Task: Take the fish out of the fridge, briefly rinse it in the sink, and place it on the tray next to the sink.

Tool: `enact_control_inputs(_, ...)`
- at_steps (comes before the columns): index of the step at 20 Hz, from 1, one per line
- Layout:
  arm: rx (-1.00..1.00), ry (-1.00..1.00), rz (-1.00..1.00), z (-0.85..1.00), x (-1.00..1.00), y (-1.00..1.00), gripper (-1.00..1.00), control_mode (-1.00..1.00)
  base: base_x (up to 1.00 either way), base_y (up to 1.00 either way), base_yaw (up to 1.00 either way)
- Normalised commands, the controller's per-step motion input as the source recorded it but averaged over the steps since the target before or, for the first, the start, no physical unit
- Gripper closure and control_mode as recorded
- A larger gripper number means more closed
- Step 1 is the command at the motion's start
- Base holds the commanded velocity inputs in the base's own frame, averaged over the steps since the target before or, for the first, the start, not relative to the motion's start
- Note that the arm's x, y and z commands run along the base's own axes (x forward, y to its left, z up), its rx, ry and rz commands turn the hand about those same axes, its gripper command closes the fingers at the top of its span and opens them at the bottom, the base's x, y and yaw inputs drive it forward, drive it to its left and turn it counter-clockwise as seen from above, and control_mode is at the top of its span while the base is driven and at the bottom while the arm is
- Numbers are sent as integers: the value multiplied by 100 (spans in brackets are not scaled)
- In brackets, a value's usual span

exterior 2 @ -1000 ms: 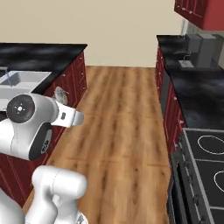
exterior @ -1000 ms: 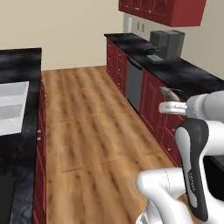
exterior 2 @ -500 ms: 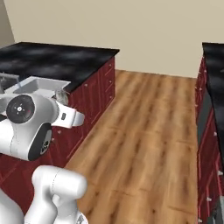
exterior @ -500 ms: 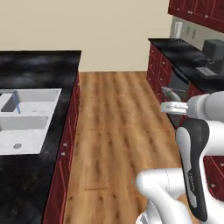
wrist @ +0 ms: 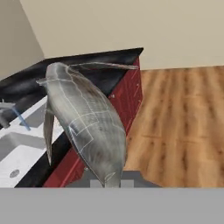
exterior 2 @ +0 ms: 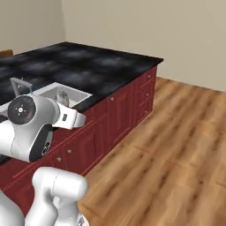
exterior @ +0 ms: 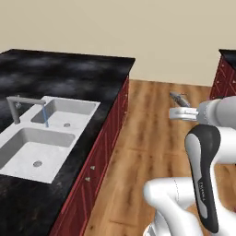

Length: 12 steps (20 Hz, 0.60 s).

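A slim, silvery-grey fish (wrist: 85, 124) with thin fins is pinched at its lower end in the gripper (wrist: 107, 183), whose fingers are pressed tight on it, held in the air above the wood-plank floor (exterior: 147, 152) beside the island. No writing can be read. The white double-basin sink (exterior: 44, 138), set in the glossy black marbled counter (exterior: 69, 73) near its front edge, holds nothing but its round drains; a thin stream runs from the grey faucet (exterior: 20, 107) onto the divider between the basins. Dark red cabinets (exterior 2: 119, 114) face the floor.
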Motion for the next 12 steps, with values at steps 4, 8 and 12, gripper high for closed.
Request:
enact_control_inputs(4,0,0,0,0,0,0,100,100,48,-26,52)
enact_control_inputs(8,0,0,0,0,0,0,100,100,29,-31,52)
enact_control_inputs(12,0,0,0,0,0,0,100,100,30,-39,51)
